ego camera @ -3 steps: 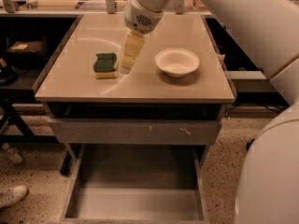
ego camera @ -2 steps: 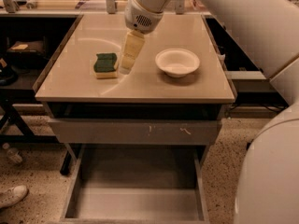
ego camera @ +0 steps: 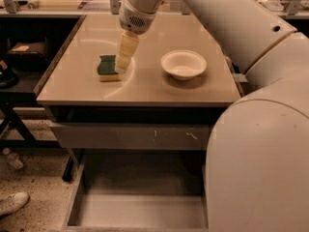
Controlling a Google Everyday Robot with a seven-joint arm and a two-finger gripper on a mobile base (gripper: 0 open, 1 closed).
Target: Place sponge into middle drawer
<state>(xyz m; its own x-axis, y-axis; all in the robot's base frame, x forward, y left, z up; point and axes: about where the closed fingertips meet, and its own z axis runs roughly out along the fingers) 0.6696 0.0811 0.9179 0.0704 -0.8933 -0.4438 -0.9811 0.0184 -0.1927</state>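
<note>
The sponge (ego camera: 108,67) lies green side up on the tabletop (ego camera: 145,88), left of centre in the frame. The gripper (ego camera: 123,67) reaches down from the upper middle and its tip hovers above the sponge's right edge; it is open and holds nothing. The step looks like the pick-up. Next comes a firm grasp, a lift, then a carry down to the middle drawer (ego camera: 140,210), open at the bottom, avoiding the white bowl (ego camera: 183,64) at right.
</note>
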